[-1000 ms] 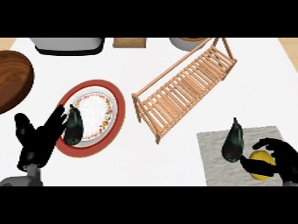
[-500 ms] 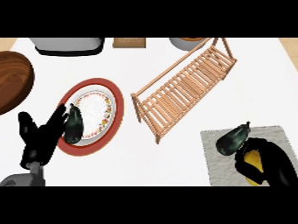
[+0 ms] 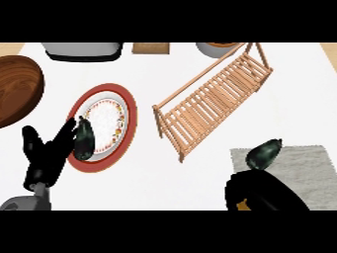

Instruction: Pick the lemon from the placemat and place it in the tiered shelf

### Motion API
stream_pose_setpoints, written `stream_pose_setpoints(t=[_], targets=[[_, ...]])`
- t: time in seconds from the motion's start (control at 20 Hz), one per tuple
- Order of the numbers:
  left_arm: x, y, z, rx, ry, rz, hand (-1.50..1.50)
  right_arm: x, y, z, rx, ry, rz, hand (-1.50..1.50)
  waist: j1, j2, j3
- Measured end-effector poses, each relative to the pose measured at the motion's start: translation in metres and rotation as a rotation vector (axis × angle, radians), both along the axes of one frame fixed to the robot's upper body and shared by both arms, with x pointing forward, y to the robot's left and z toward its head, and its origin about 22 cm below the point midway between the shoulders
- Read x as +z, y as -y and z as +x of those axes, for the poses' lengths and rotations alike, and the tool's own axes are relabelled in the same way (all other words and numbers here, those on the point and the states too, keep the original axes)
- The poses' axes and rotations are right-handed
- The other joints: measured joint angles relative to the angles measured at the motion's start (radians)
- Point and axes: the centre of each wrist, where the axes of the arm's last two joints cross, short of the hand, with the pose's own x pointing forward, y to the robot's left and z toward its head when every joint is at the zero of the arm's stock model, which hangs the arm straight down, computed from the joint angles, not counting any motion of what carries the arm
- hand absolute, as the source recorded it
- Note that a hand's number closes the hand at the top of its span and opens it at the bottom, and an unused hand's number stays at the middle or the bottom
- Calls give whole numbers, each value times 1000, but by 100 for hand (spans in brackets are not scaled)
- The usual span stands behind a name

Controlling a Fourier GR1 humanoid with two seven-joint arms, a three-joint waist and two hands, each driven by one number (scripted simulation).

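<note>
1 right hand (image 3: 267,193) at lower right, fingers curled round the lemon (image 3: 242,205): lift well above the placemat (image 3: 313,165) before crossing to the tiered shelf (image 3: 213,96).

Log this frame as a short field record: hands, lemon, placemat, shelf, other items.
right hand: low at the placemat's near-left corner, fingers curled round the lemon
lemon: only a yellow sliver shows under the hand
placemat: grey, lower right, dark avocado at its left edge
tiered shelf: wooden, slatted, centre, nothing in it
left hand: open, resting by the red-rimmed plate
other: wooden bowl far left
</note>
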Motion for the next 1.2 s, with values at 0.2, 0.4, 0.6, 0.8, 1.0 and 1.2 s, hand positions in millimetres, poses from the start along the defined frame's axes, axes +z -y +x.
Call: stream_pose_setpoints(t=[0.2, 0.4, 0.6, 0.8, 1.0, 1.2], targets=[[3, -6, 0, 25, -4, -1, 0, 60, 14, -13, 94, 116, 96, 150, -26, 0, 0], [0, -5, -3, 35, 3, 2, 0, 112, 35, -26, 78, 178, 153, 150, -32, 2, -1], [3, -1, -1, 29, 4, 3, 0, 153, 50, -23, 32, 217, 195, 150, -25, 5, -1], [5, -1, 3, 13, 2, 4, 0, 192, 61, -4, -22, 243, 226, 150, -15, 7, -3], [3, 1, 2, 2, 2, 2, 0, 229, 64, 20, -81, 232, 259, 150, -6, 7, -3], [4, 5, 1, 1, 9, 1, 0, 266, 64, 45, -127, 228, 294, 150, -1, 8, -2]])
